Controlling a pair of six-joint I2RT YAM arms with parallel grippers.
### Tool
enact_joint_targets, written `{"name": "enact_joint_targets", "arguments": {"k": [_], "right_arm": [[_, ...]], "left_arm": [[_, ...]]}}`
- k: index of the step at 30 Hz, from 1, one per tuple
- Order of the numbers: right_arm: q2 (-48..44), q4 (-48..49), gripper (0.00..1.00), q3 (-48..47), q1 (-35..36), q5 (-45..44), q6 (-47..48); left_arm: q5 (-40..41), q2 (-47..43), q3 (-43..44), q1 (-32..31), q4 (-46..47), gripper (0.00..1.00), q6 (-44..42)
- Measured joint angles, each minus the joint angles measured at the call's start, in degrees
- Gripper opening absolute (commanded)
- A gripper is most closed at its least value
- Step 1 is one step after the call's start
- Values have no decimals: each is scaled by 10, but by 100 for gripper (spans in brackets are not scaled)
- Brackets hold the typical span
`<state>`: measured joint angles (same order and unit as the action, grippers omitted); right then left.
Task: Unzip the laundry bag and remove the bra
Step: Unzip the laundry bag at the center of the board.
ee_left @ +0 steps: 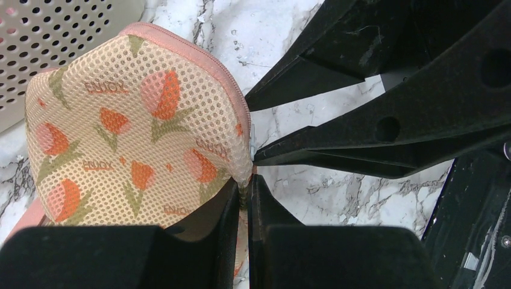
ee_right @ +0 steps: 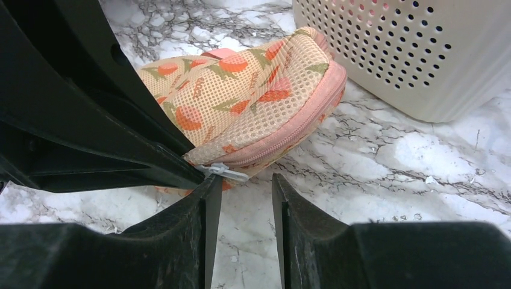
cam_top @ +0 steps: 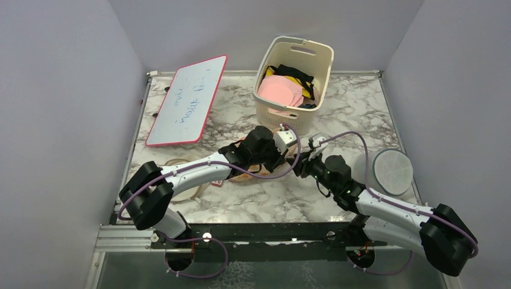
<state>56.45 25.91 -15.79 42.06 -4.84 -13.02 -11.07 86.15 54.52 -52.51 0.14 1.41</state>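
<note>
Laundry bag (ee_left: 132,126), seeming soft and floppy, being pinched at its edge by the clenched left hand (ee_left: 244,192), offering its small slippery zip pull (ee_right: 228,172) just ahead of the half-open right hand (ee_right: 246,186).

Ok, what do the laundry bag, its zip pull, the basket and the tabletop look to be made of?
The laundry bag: soft mesh fabric, matte, going by its fine holes and sag.
The zip pull: pale, slightly glossy; metal or plastic, unclear.
The basket: rigid cream plastic, smooth walls with regular holes.
The tabletop: marble-patterned, veined grey-white; stone or laminate, cannot tell.
</note>
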Motion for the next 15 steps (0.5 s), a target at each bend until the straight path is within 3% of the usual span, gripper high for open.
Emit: {"name": "enact_joint_targets", "arguments": {"k": [6, 15], "right_arm": [[-3, -2, 30, 0, 0, -1, 10], [-37, -84, 38, -21, 0, -56, -7]], "left_arm": [[-3, 0, 0, 0, 3, 0, 0], [-3, 0, 0, 0, 2, 0, 0]]}}
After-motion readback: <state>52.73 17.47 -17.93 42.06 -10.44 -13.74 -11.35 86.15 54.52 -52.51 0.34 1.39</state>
